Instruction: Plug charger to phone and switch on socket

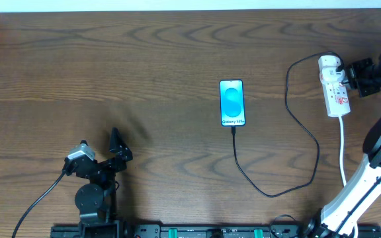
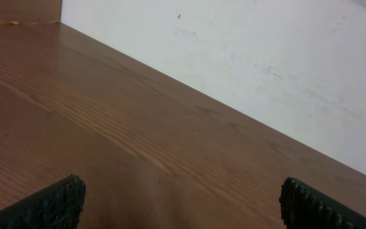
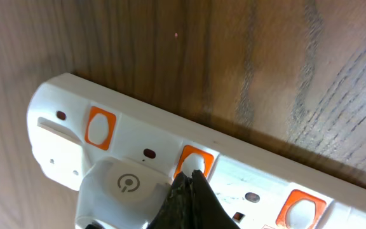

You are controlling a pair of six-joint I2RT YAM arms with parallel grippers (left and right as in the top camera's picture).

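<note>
The phone [image 1: 232, 102] lies face up mid-table, its blue screen lit. The charger's black cable [image 1: 235, 142] enters the phone's bottom edge, loops right and runs up to the white plug head [image 1: 329, 64], which is seated in the socket [image 1: 337, 92] at the far right. In the right wrist view my right gripper [image 3: 190, 175] is shut. Its tips rest on the white switch in an orange frame [image 3: 194, 161], right beside the plug head [image 3: 122, 191]. My left gripper [image 1: 119, 147] hovers open and empty over bare wood at the lower left, and its fingers [image 2: 49, 207] stand wide apart.
The socket's white cord [image 1: 342, 145] trails down the right side toward the front edge. Two more orange-framed switches [image 3: 100, 128] [image 3: 300, 210] sit along the strip. A white wall [image 2: 265, 57] borders the table's far edge.
</note>
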